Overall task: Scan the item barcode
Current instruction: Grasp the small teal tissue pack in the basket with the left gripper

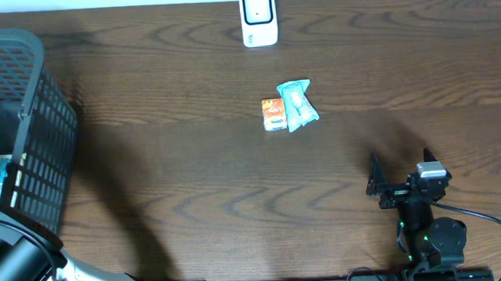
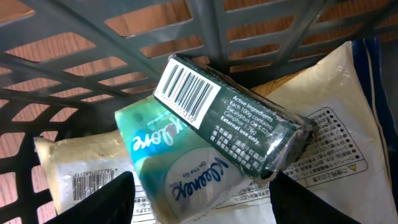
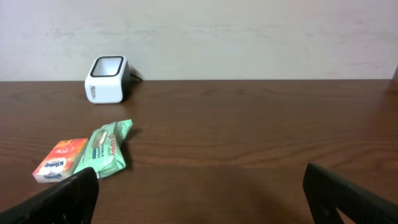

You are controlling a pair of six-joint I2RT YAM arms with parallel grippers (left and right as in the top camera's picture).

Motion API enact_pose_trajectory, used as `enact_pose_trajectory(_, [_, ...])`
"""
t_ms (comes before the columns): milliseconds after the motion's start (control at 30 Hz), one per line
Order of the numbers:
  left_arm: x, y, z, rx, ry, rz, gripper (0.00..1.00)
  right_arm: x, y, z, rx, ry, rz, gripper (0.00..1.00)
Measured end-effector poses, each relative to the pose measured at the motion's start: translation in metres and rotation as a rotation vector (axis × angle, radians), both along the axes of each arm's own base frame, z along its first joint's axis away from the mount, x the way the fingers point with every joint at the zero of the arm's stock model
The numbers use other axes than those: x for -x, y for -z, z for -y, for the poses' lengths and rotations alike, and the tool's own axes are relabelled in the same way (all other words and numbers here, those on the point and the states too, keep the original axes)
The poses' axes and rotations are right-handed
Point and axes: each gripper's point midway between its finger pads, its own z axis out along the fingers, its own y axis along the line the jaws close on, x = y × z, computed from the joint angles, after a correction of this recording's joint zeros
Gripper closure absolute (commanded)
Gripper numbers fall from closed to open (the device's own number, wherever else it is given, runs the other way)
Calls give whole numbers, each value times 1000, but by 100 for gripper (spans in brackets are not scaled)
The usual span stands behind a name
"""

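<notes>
The left arm (image 1: 14,268) reaches into the basket (image 1: 33,145) at the left edge of the counter (image 1: 193,205). In its wrist view the left jaws stand partly apart, their fingers (image 2: 115,200) flanking a tissue pack (image 2: 186,174). The pack fills the gap from one finger to the other, but I cannot tell whether they press it.

A dark box (image 2: 236,134) lies slantwise on the tissue pack with its barcode label up, its lower end near the right-hand finger. A beige pack (image 2: 68,168) lies left of the tissue pack, against the basket's slatted wall. A white bag (image 2: 348,124) lies under the box and to the right. These things crowd one another and the slats stand just behind them, so little room shows around the fingers.

The scanner (image 1: 259,18) stands at the counter's far edge, about mid-width and well apart from the basket, with open wood between them. Near the middle an orange pack (image 1: 273,115) and a green pack (image 1: 298,105) lie touching side by side, short of the scanner.

The right arm (image 1: 425,208) sits by the near edge at the right. The right jaws are wide open and grip nothing, with their fingers (image 3: 62,199) at the lower corners of the wrist view. They face the two packs and the scanner across open wood.
</notes>
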Motion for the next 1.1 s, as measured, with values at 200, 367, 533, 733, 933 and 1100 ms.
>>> enact_pose_trajectory(200, [8, 13, 4, 25, -4, -11, 37, 0, 0, 0, 0, 0, 0, 1])
enact_pose_trajectory(367, [18, 18, 1, 30, -20, -13, 38, 0, 0, 0, 0, 0, 0, 1])
enact_pose_trajectory(533, [19, 17, -5, 19, -25, -2, 57, 0, 0, 0, 0, 0, 0, 1])
enact_pose_trajectory(733, [19, 16, -7, 10, -29, 5, 92, 0, 0, 0, 0, 0, 0, 1])
enact_pose_trajectory(933, [22, 18, -4, 26, -25, -10, 93, 0, 0, 0, 0, 0, 0, 1])
enact_pose_trajectory(1100, [28, 1, 4, 26, -59, 7, 93, 0, 0, 0, 0, 0, 0, 1])
